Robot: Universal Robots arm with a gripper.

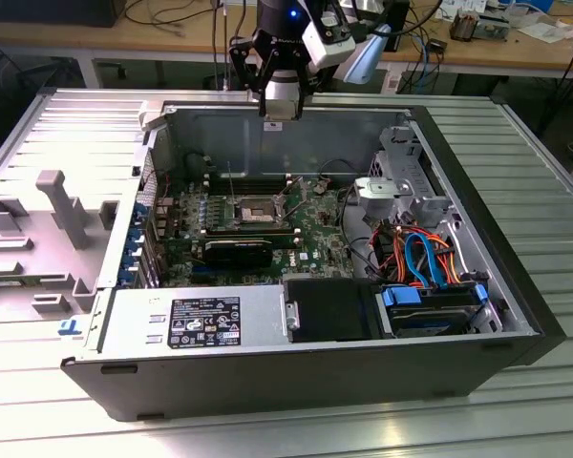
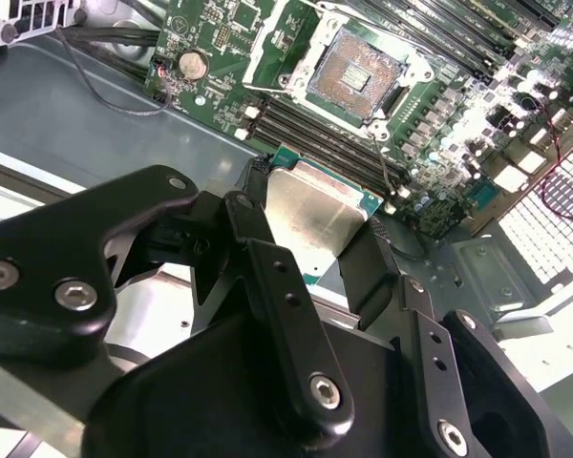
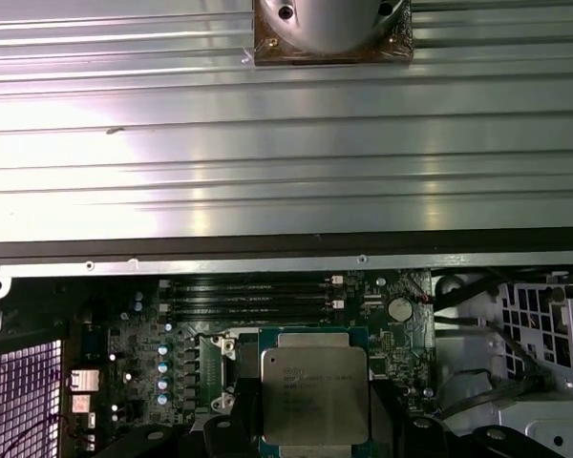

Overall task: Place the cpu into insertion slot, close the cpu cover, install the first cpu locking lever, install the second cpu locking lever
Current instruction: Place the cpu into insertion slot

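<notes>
Silver-grey cpu (image 2: 306, 227) w/ green edge, dark-centred silver-rimmed insertion slot (image 2: 356, 69), green board (image 2: 224, 36), black gripper (image 2: 315, 208).

The gripper (image 2: 317, 212) is black, with jointed link fingers (image 2: 285, 315) fastened by silver socket-head screws (image 2: 325, 391). In the exterior view the wrist housing (image 1: 277, 52) is black with a blue light (image 1: 294, 12) and a white camera block (image 1: 327, 43).

The cpu (image 2: 315, 229) in the gripper (image 2: 315, 210) has a smooth, satin silver-grey metal top; the fingers (image 2: 363, 269) are matt black. Beyond the gripper, the insertion slot (image 2: 355, 72) shows a bright metal rim on glossy green circuit board (image 2: 220, 38). The desk (image 3: 267, 143) is ribbed, shiny metal.
</notes>
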